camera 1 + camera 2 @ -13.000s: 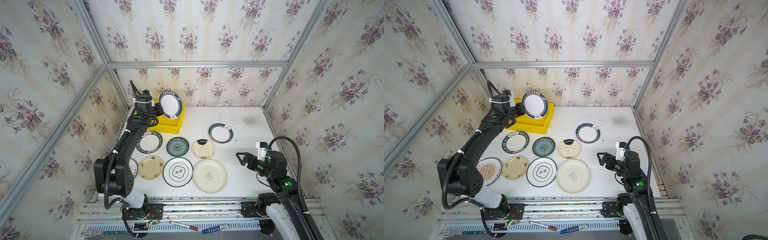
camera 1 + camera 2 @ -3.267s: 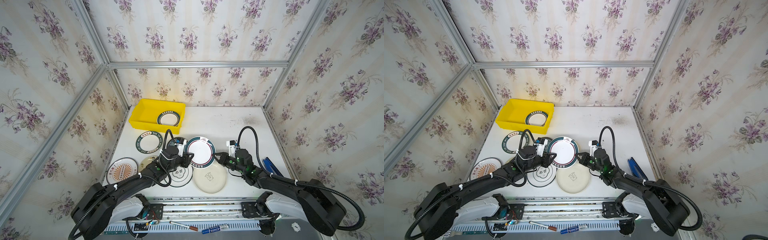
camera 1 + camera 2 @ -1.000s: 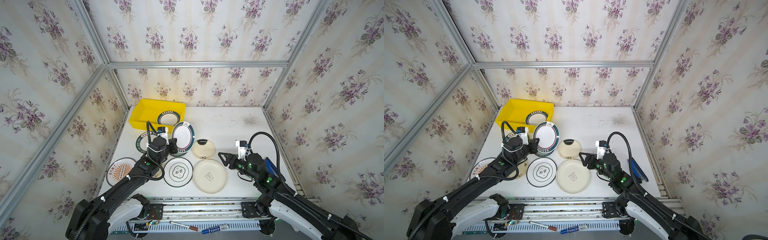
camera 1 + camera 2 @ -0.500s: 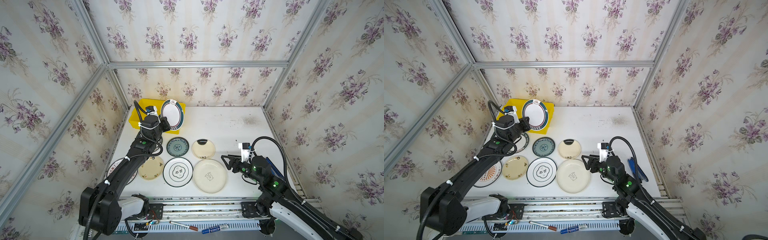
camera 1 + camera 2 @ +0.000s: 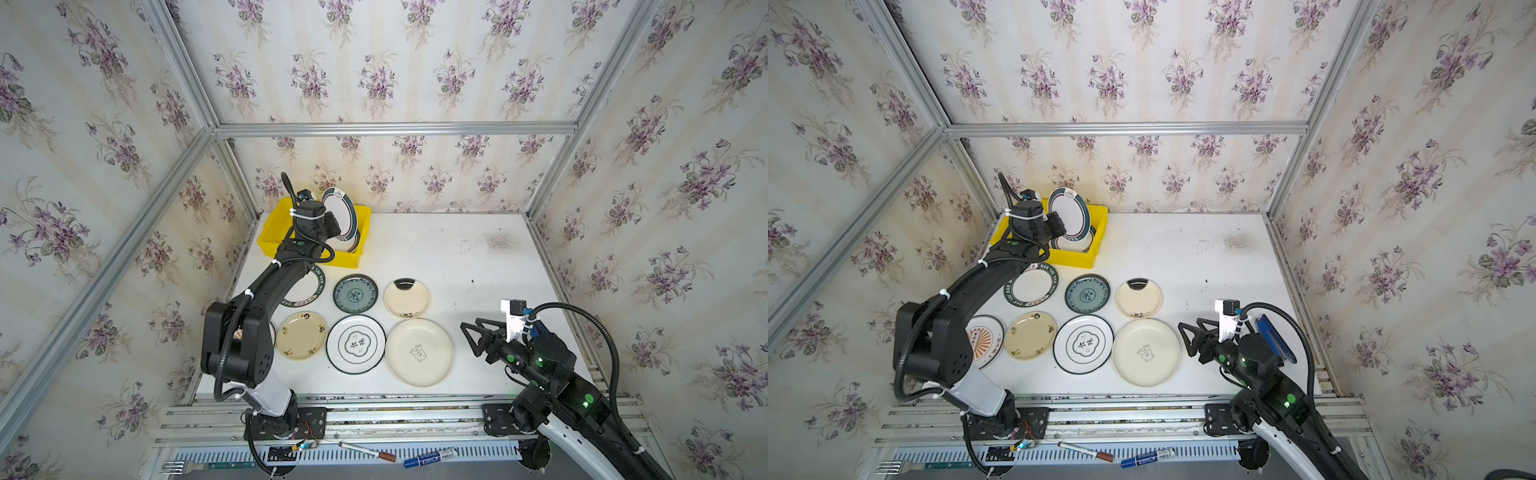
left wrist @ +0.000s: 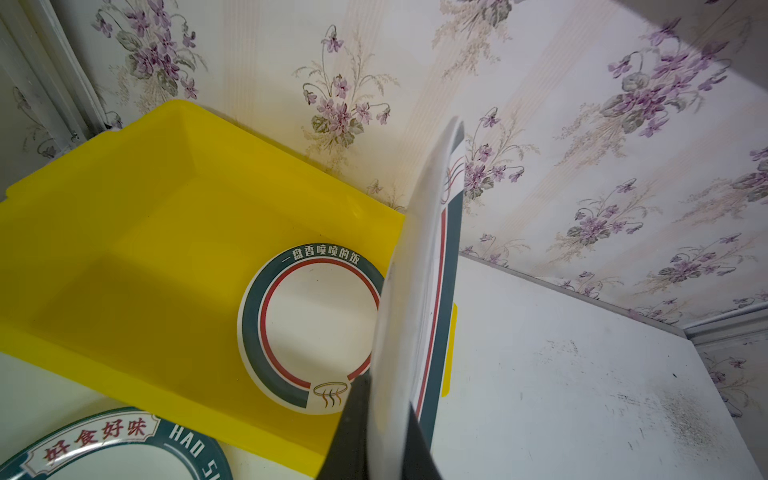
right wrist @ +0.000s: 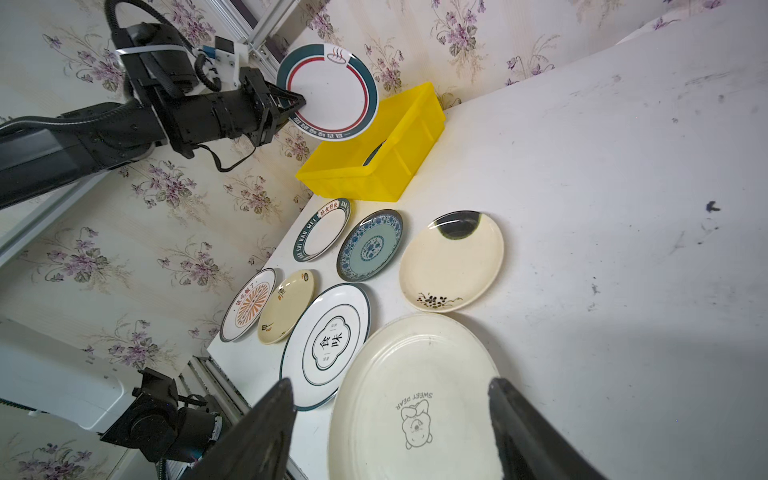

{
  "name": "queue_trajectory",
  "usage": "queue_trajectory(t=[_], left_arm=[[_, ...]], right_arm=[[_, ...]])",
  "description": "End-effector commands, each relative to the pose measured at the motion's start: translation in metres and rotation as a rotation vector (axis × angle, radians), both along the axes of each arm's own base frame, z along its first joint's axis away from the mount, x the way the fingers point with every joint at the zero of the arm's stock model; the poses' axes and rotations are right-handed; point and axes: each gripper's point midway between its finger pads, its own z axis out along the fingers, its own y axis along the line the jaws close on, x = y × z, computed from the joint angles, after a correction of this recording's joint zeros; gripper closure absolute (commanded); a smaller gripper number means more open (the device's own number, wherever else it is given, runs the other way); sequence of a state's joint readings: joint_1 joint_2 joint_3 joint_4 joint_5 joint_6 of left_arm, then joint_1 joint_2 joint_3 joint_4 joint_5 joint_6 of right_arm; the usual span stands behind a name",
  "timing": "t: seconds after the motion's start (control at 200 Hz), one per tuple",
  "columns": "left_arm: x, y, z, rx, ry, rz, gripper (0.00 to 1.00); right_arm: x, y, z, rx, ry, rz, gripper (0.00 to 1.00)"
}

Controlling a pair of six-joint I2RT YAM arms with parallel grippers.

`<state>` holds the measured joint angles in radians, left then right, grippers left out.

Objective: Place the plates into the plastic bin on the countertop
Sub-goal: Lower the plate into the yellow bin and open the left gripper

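While the left fingers (image 6: 351,436) are clamping together on one edge of a round white plate with a dark green band and thin red ring (image 5: 341,212), that plate is hanging almost on edge over the bright yellow rectangular plastic bin (image 5: 272,235) at the back left corner of the scuffed white counter (image 5: 478,257). A matching green-banded plate (image 6: 316,324) is already lying flat on the bin's floor, right under the held one.

Now the worry. It's a pinch on a thin, glossy, hard-looking rim, so I'm judging the plate could be swivelling or sliding out if the wrist tips quickly. Let go from up here and it is dropping edge-first onto the plate below, bouncing, or ending up propped against the smooth lipped wall instead of lying flat. Coming down off-line, the edge could be catching the lip and shoving that light-looking tub along.

Across the way, the right fingers (image 7: 257,436) are standing wide apart, gripping nothing, hovering just beside the large plain cream plate with a small bear print (image 5: 419,352).

Seven plates are waiting flat on the counter:
- that big one
- a white plate with a clover emblem (image 5: 356,343)
- a small pale yellow plate (image 5: 301,334)
- a cream plate with a dark patch (image 5: 406,298)
- a teal patterned plate (image 5: 355,294)
- a green lettered-rim plate (image 5: 1032,286)
- an orange sunburst plate (image 5: 986,340)

All are shallow, smooth and low-lipped, offering little edge to get under.
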<state>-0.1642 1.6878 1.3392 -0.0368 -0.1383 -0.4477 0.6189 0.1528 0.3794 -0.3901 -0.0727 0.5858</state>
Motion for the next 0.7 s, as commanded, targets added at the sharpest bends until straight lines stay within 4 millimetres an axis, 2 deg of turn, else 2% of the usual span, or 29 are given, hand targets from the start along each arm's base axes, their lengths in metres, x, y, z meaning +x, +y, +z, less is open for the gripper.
queue_trajectory(t=[0.0,0.2,0.445,0.7], left_arm=[[0.015,0.002,-0.005,-0.044,0.007,-0.003,1.0],[0.037,0.005,-0.03,-0.057,0.072,-0.006,1.0],[0.049,-0.001,-0.071,-0.103,0.161,-0.029,1.0],[0.059,-0.01,-0.088,-0.148,0.19,-0.071,0.99]], right_arm=[[-0.003,-0.008,-0.004,-0.061,0.0,-0.013,0.22],[-0.006,-0.007,-0.009,-0.082,0.004,0.006,0.21],[-0.005,-0.008,-0.011,-0.092,-0.003,-0.001,0.2],[-0.002,-0.004,-0.018,-0.111,-0.001,0.016,0.19]])
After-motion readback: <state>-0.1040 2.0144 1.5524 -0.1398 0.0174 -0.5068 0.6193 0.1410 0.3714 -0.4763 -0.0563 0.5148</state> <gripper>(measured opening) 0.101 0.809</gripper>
